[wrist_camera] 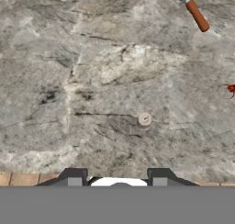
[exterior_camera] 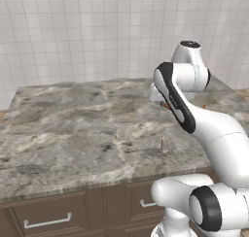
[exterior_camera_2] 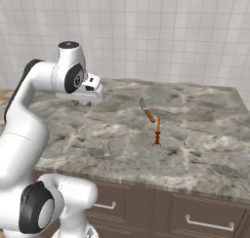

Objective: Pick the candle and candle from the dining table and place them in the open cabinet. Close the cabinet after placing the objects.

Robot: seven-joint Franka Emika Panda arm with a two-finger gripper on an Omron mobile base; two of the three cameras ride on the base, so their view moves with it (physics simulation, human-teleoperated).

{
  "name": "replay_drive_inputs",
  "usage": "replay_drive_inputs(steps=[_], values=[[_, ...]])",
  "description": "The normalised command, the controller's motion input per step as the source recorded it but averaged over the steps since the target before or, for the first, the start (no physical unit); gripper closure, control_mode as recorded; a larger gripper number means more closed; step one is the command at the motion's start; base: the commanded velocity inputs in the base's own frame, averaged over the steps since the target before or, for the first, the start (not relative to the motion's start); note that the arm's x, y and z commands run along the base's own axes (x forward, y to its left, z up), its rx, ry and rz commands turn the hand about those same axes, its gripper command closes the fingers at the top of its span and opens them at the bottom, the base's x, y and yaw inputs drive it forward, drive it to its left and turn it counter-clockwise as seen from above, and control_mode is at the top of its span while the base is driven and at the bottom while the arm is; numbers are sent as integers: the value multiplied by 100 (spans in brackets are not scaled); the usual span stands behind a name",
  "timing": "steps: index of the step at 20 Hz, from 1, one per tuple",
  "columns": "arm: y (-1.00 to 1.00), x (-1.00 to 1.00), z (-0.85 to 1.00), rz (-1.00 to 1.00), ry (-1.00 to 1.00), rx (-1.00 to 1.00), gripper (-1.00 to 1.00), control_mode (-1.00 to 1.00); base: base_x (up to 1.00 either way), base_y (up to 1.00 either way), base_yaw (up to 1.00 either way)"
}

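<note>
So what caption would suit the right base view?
Pincer hangs above the marble table; beige candle, orange candle and knife wait.

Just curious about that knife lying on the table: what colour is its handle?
Orange, on the knife with a silver blade; the hand view shows it best.

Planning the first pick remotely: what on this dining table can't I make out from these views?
- Taper candle: the left base view has it behind the arm; the hand view's right edge cuts all but its red base.
- Knife: the blade is cut off by the hand view's top edge.
- Gripper: mostly hidden under the hand in the right base view, so its opening is unclear.
- Stubby candle: tiny in the base views, but clear in the hand view.
</note>
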Motion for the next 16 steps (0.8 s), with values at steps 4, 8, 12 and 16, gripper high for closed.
replay_drive_inputs(steps=[4, 8, 12, 16], values=[[-15, -8, -8, 0, 0, 2, -100, -100, 0, 0, 0], [-50, -25, -19, 0, -1, 11, -100, -100, 0, 0, 0], [-90, -21, -34, 0, -1, 21, -100, -100, 0, 0, 0], [-69, -3, -40, 0, 0, 10, -100, -100, 0, 0, 0]])
